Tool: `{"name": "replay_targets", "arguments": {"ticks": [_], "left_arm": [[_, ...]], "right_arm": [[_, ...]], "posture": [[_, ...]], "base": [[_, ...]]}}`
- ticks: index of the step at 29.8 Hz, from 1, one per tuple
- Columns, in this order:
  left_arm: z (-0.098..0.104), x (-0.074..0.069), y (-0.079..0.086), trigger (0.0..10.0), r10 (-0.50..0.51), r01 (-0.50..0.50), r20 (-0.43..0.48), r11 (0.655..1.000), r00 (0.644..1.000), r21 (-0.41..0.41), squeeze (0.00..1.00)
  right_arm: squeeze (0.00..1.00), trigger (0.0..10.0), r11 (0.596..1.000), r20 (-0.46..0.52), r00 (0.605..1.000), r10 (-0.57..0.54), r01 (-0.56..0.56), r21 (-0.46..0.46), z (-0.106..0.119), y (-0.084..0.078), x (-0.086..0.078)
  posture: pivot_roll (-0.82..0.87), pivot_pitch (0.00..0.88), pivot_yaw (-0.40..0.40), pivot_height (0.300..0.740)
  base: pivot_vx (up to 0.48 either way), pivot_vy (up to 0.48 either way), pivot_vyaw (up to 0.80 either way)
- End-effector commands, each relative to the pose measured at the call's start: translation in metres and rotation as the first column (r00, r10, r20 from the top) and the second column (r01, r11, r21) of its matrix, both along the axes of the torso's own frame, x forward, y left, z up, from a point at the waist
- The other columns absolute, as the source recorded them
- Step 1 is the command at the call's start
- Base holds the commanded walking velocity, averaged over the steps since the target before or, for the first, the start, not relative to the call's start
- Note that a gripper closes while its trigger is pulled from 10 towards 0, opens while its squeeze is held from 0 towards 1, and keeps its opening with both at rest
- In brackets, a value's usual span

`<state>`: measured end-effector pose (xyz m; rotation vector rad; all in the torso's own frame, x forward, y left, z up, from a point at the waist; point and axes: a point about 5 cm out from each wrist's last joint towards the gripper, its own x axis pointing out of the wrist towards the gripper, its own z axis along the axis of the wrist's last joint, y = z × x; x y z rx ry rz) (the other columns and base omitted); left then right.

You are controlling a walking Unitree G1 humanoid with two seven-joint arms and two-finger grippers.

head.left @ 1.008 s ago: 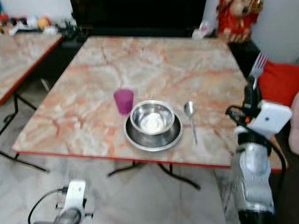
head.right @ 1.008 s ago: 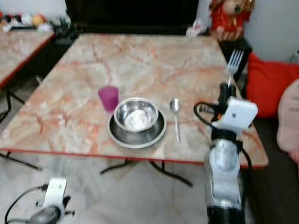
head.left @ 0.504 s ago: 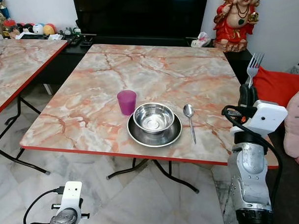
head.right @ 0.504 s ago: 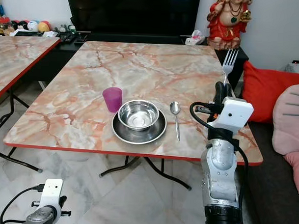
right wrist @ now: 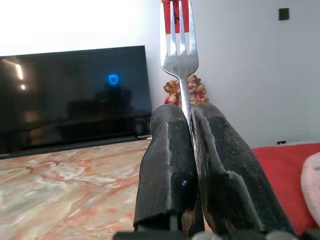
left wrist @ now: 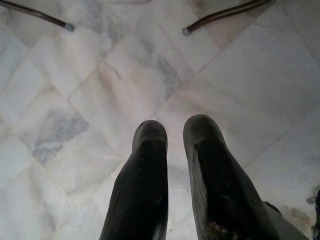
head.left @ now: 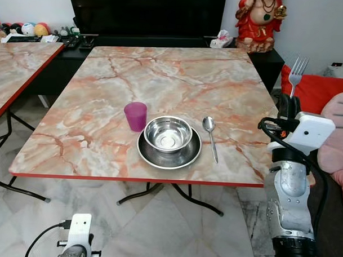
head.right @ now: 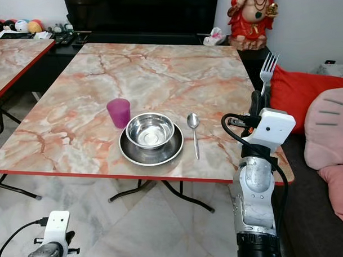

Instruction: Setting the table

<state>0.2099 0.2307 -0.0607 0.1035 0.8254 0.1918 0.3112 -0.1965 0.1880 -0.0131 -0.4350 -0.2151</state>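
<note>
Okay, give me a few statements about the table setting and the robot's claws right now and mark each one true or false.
1. The right claw holds a fork upright, tines up. True.
2. The spoon lies inside the steel bowl. False: it lies on the marble table, to the robot's right of the bowl.
3. The bowl sits on a steel plate. True.
4. The purple cup stands on the robot's right of the plate. False: it stands on the plate's left.
5. The left claw grips a knife. False: it hangs low over the tiled floor with nothing between its fingers.
</note>
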Motion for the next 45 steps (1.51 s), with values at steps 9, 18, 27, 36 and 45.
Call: {"name": "replay_targets", "arguments": {"ticks": [9,18,27,36,45], "left_arm": [[-0.003,-0.007,0.005,10.0,0.016,-0.016,-0.025,1.000,1.000,-0.005,0.00],[-0.002,-0.005,0.004,10.0,0.013,-0.013,-0.020,1.000,1.000,-0.007,0.00],[-0.002,-0.004,0.002,10.0,0.010,-0.010,-0.015,1.000,1.000,-0.010,0.00],[0.000,0.000,0.003,10.0,-0.002,0.002,-0.008,1.000,1.000,-0.023,0.00],[-0.001,-0.003,0.003,10.0,-0.001,0.000,-0.020,1.000,1.000,-0.027,0.00]], "right_arm": [[0.00,10.0,1.000,0.006,1.000,0.010,-0.010,0.004,0.004,0.004,0.004],[0.00,10.0,1.000,0.006,1.000,0.013,-0.014,0.004,0.004,0.005,0.005],[0.00,10.0,1.000,0.003,1.000,0.019,-0.019,0.005,0.004,0.007,0.005],[0.00,10.0,1.000,0.005,1.000,0.013,-0.013,0.013,0.004,0.008,0.005],[0.00,10.0,0.998,-0.059,0.996,-0.059,0.059,-0.010,0.000,-0.005,0.006]], "posture": [[0.02,0.000,0.039,0.740],[0.02,0.000,0.040,0.740],[0.02,0.000,0.041,0.740],[0.03,0.000,0.052,0.740],[0.03,0.000,0.056,0.740]], "base": [[0.250,0.000,0.00],[0.297,0.000,0.00],[0.299,0.000,0.00],[0.061,0.000,0.00],[0.000,0.000,0.00]]}}
